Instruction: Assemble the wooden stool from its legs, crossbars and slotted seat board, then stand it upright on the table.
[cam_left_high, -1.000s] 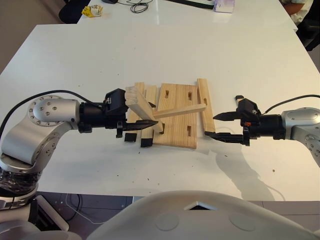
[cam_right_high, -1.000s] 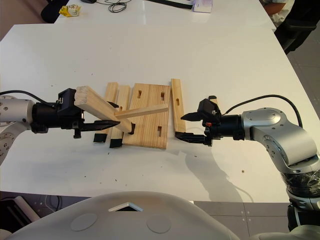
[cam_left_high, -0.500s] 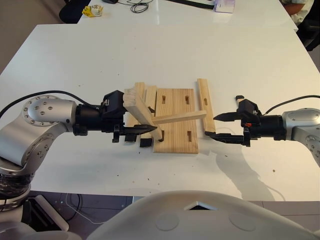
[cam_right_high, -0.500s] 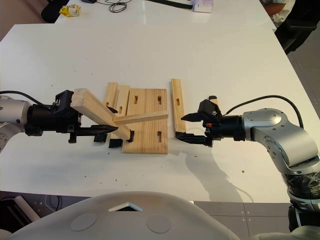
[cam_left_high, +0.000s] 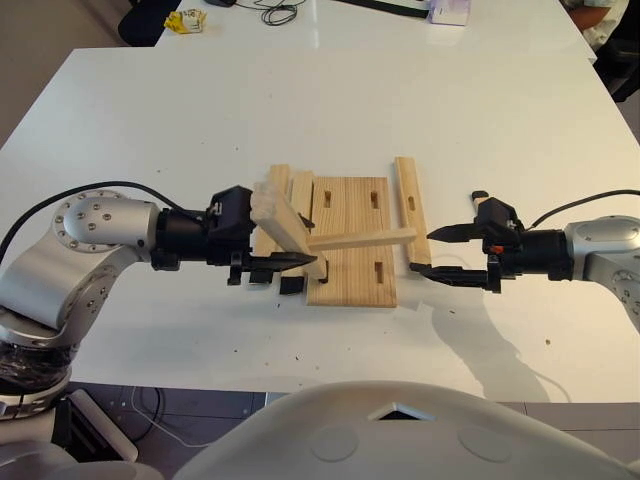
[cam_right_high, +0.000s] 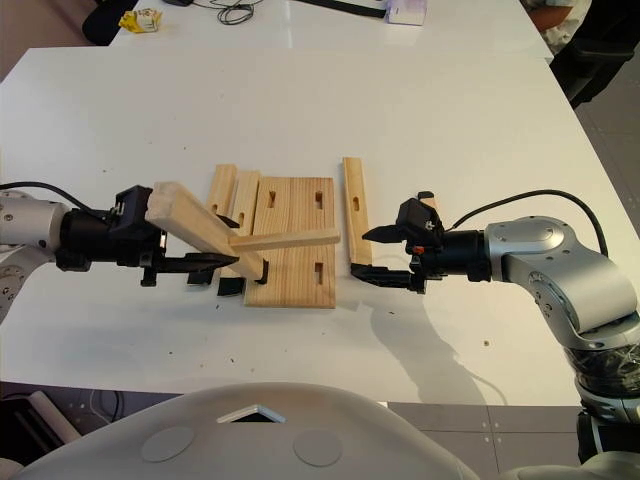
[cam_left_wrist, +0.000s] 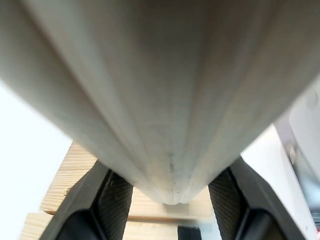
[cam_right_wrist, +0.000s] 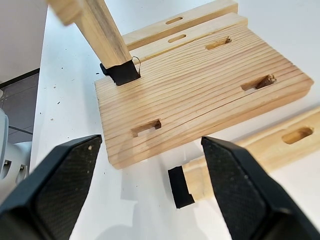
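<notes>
Your leg is pale, square-cut wood with a black cap at its foot and a thin crossbar jutting out to the right. It leans with its top up and leftward. The foot is on the near-left corner of the board, which lies flat on the table. The left gripper is clamped on the leg. The right gripper is spread wide and holds nothing, beside a loose leg.
</notes>
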